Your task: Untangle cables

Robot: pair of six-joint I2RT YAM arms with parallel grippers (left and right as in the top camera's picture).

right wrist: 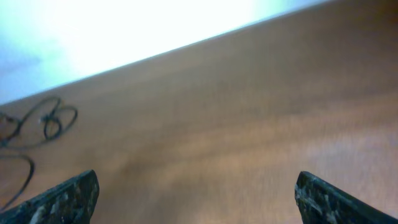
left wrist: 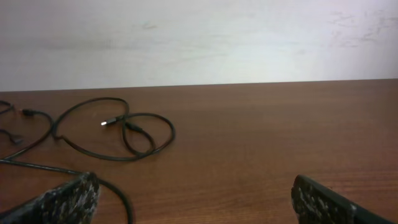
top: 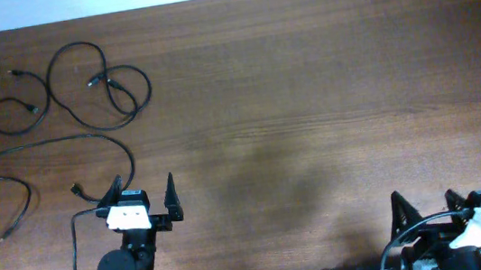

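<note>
Looping across the table, cables lie near the open left gripper.

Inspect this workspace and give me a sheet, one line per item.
Surface: brown wood-grain table.
Job's things: thin black cords with small plugs lie in loose loops at the far left, some strands crossing. A long cord curves back toward the left hand.
Clutter: nothing seen.
Hands: left hand is open and holds nothing, close to the long cord's end. Right hand is open and holds nothing, well away from the cords.
Cables: thicker black wires run by the arm bases.
Surroundings: pale wall lies beyond the table's far edge.
</note>
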